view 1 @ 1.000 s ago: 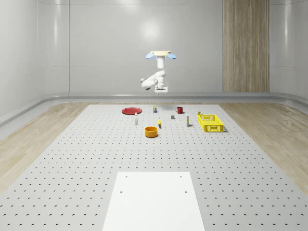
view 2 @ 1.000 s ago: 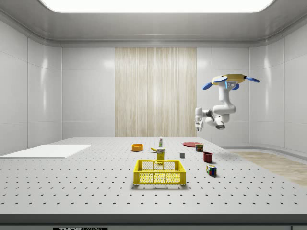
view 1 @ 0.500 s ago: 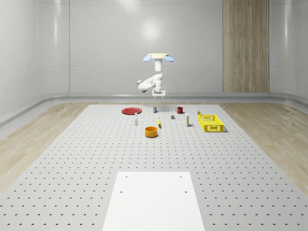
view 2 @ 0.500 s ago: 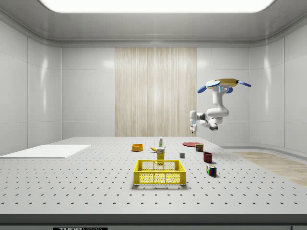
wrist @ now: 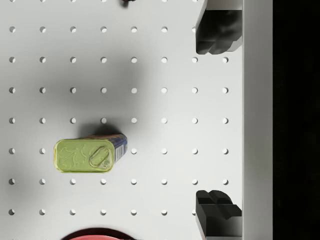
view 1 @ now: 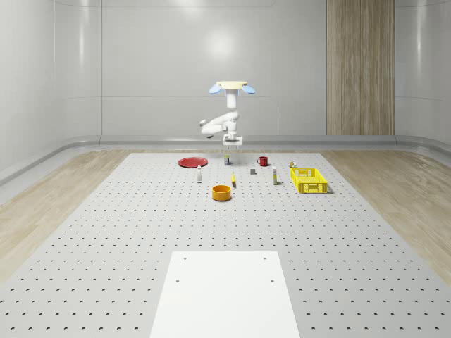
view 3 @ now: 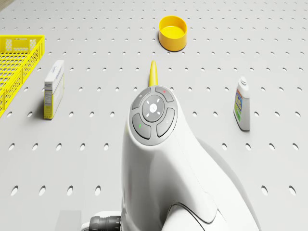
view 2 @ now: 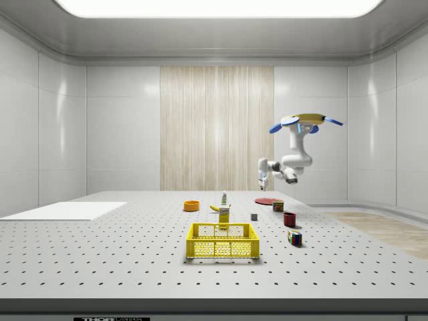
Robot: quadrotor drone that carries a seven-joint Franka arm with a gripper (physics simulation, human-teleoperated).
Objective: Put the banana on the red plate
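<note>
drone (view 1: 232,86) hovers up in the air over the far end of the perforated table (view 1: 141,232), arm bent under it, gripper (view 1: 233,146) pointing straight down, well above the tabletop. fingers (wrist: 217,32) spread wide apart w/ nothing between them. directly below the gripper there's a green-topped tin can (wrist: 89,155) standing on the table, and just past it the rim of the red plate (wrist: 97,234). plate (view 1: 192,162) sits near the far edge, toward the whole-scene view's left. banana (view 3: 154,74) lies flat on the table, apart from the plate, btwn the orange bowl (view 3: 173,32) and the arm's wrist in the drone view; in the whole-scene view it's just beside the bowl (view 1: 222,192). a white bottle (view 3: 242,104) lies to one side of it, a small carton (view 3: 54,89) to the other, yellow crate (view 1: 309,179) beyond that toward the whole-scene view's right. red mug (view 1: 263,161) near the far edge too.
</note>
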